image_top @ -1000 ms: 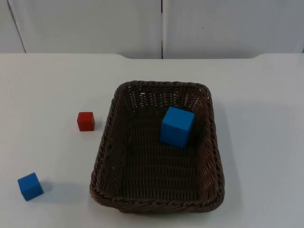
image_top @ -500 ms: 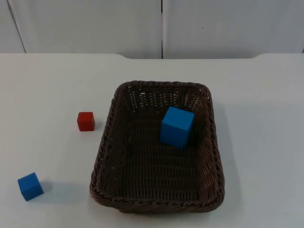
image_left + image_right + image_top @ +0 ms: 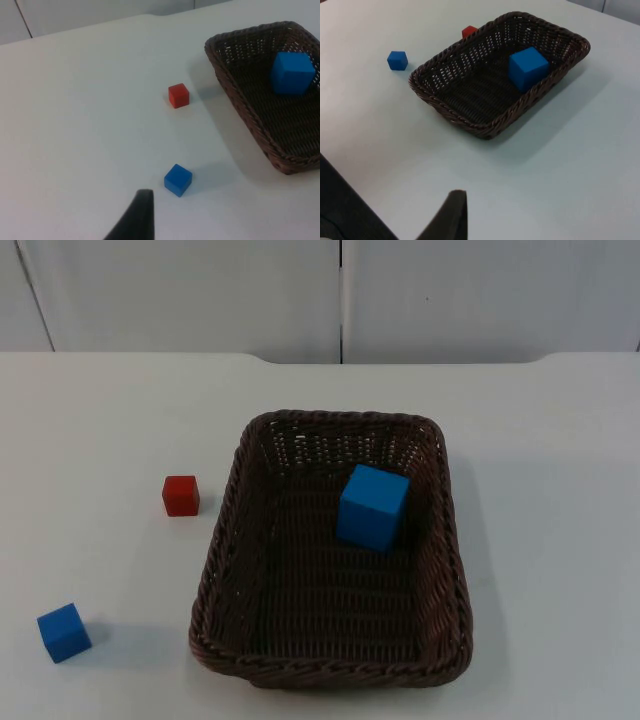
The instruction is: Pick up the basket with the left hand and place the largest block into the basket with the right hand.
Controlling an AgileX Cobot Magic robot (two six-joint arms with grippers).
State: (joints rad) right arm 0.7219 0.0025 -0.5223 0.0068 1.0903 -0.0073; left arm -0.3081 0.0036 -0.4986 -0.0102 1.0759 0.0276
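White table (image 3: 560, 490), large blue block (image 3: 372, 506) in basket (image 3: 225, 540)

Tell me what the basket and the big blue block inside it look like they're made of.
The basket looks woven from dark brown wicker or plastic rattan: braided rim, gaps in the walls, slight sheen. Which of the two, I can't tell. The big blue block looks like painted wood or solid plastic: flat matte faces, crisp edges, even color with no grain showing.

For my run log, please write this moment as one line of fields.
large blue block: inside basket | small blue block, red block: on table beside basket | arms: both waiting
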